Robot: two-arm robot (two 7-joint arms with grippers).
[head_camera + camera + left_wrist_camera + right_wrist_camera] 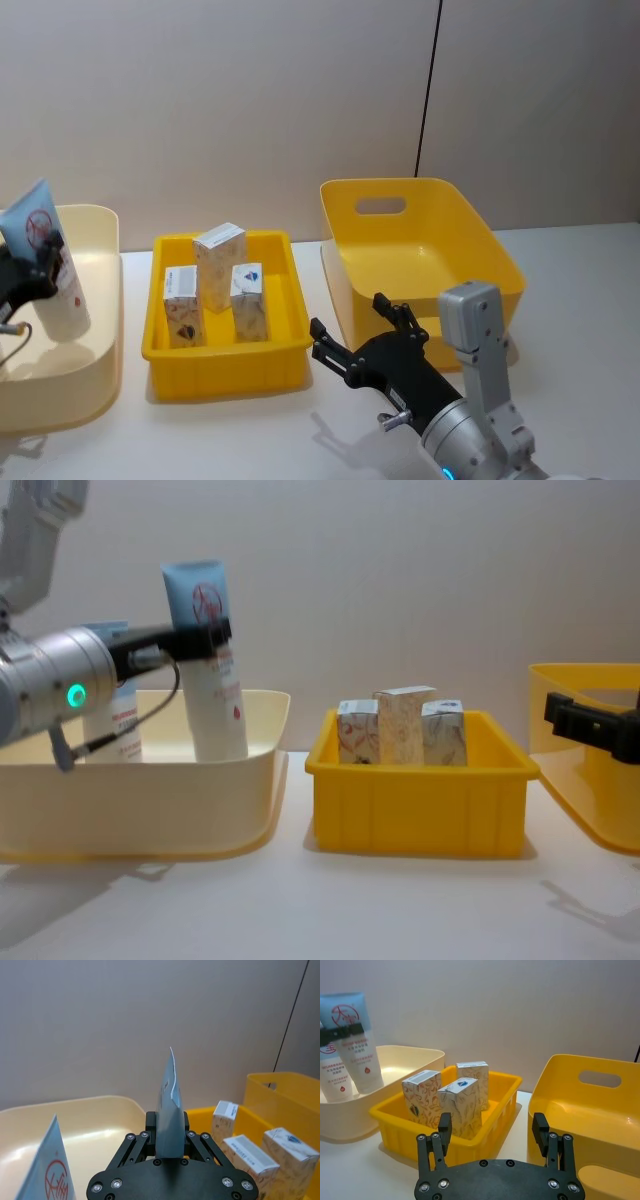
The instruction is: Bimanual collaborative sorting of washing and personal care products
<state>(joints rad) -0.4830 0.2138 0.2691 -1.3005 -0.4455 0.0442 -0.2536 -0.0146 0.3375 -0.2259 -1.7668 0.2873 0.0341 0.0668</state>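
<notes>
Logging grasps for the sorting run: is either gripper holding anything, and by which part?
The left gripper grips a tall pale-blue-to-white plastic squeeze tube across its upper blue section, below the flat crimped end. The right gripper is open, holding nothing.

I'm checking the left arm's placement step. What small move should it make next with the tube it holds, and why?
Probably lower slightly and release. The left gripper is shut on the tube, which is upright with its base inside the cream bin, beside another tube. The right gripper hovers open by the yellow tray.
</notes>
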